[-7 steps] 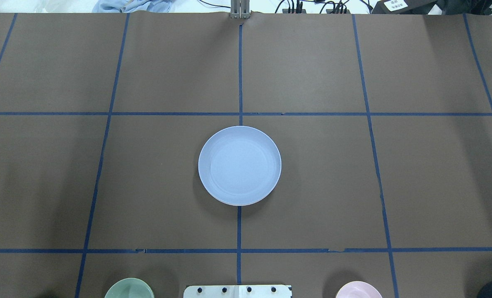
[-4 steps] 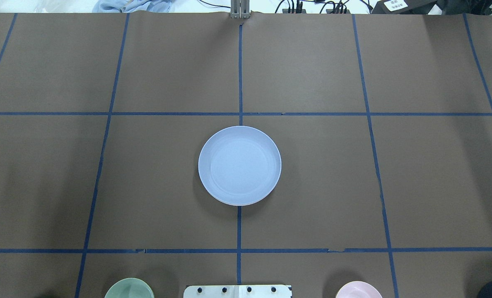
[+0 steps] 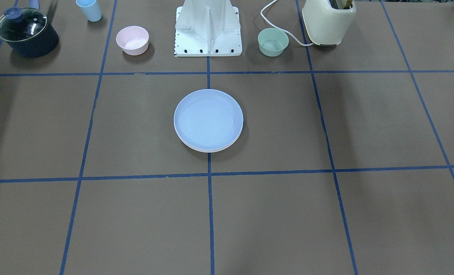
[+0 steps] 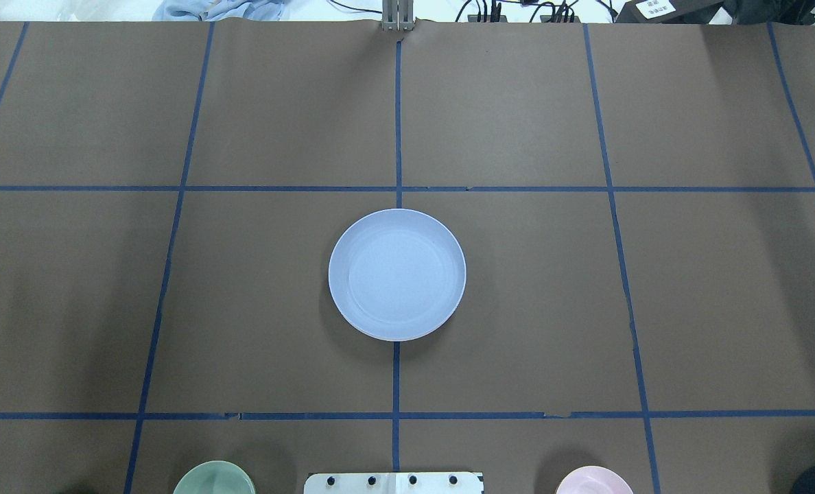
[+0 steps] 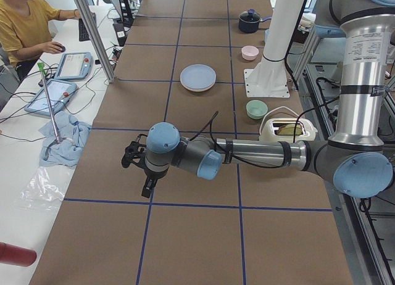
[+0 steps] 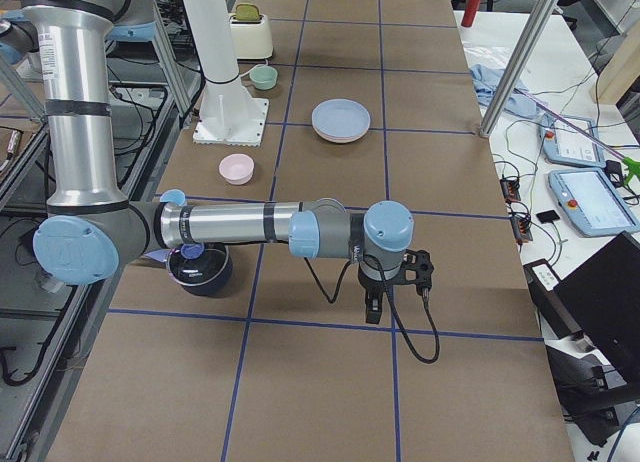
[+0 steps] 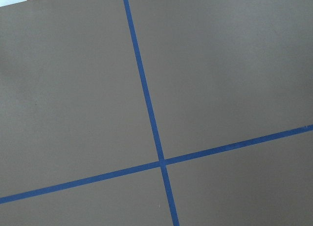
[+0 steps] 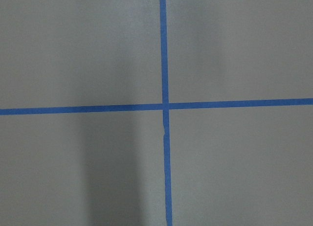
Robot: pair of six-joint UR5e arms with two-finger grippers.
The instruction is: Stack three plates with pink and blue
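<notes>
Black and pointing down, the left tool [image 5: 148,187] hangs at the end of the near arm, left of centre in the left side view, high over the surface. Only this side view shows it, so I cannot tell whether it is open or closed. The right tool [image 6: 372,310] hangs the same way below the centre of the right side view, and its state cannot be told either. Each wrist camera shows the brown paper surface [image 7: 234,64] and a crossing of tape lines [image 8: 165,106].

Well apart from both tools, the stack of plates [image 3: 208,149] sits at the middle of the surface, just above centre in the front-facing view, over the central vertical tape line. The light blue plate [image 4: 397,274] lies on top and faces up. Paler rims show under its lower edge in the front-facing view, and a pinkish rim [image 6: 340,138] shows in the right side view.

Along the top of the front-facing view stand a dark pot with a glass lid [image 3: 26,34], a light blue cup [image 3: 89,10], a small pink bowl [image 3: 132,40], the white robot base [image 3: 208,30], a mint-green bowl [image 3: 273,42] and a cream toaster [image 3: 328,21]. A person in a yellow shirt [image 5: 24,23] sits at the upper left of the left side view.
</notes>
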